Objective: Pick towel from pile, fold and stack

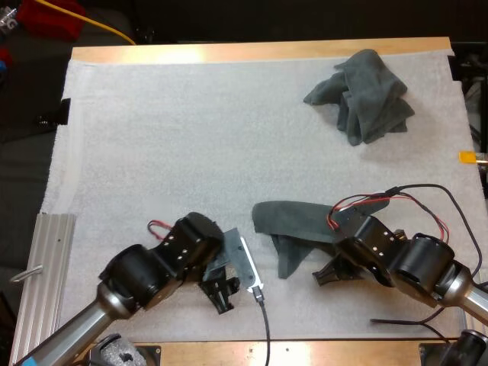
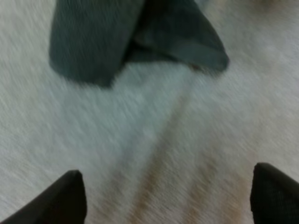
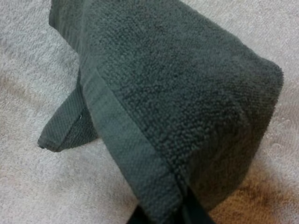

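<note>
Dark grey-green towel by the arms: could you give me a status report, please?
Left gripper open above white mat. Right gripper shut on dark grey-green towel, at its edge. Crumpled dark towel far off.

No legible text, no label on the crumpled towel [image 1: 362, 95], none on the near towel [image 1: 297, 219], no numbers, no signs

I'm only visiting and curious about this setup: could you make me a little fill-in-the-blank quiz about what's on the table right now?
1. The right gripper is ____ on the near towel.
2. The left gripper, above the bare white mat, is ____.
3. The crumpled towel pile lies near the mat's far ____ corner.
Missing words: shut; open; right.
</note>
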You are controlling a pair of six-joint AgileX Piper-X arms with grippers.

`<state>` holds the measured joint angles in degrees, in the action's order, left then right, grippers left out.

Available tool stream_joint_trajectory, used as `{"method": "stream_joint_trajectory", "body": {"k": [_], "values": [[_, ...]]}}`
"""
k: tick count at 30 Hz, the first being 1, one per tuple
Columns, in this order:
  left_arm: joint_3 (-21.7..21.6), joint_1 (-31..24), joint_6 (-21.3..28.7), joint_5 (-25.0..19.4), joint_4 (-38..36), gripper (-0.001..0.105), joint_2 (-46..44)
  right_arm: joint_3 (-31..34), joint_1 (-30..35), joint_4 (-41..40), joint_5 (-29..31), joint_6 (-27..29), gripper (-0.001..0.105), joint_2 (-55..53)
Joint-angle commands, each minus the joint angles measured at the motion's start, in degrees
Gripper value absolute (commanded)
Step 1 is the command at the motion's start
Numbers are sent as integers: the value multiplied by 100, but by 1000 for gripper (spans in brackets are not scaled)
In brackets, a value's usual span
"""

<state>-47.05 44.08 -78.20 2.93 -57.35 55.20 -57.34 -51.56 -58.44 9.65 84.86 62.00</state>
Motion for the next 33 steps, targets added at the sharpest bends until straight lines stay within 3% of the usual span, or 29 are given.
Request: {"method": "stream_joint_trajectory", "body": {"k": [1, 9, 29, 33], "values": [[-45, 41, 104, -151, 266, 69, 59, -3, -16, -59, -55, -23, 1, -41], [-45, 41, 387, -152, 950, 69, 676, -3, -16, -59, -55, -156, 1, -41], [-45, 41, 390, -153, 2123, 69, 2403, -3, -16, -366, -55, -259, 1, -41], [-45, 41, 390, -459, 2390, 69, 2675, -3, -16, -407, -55, -259, 1, -41]]}}
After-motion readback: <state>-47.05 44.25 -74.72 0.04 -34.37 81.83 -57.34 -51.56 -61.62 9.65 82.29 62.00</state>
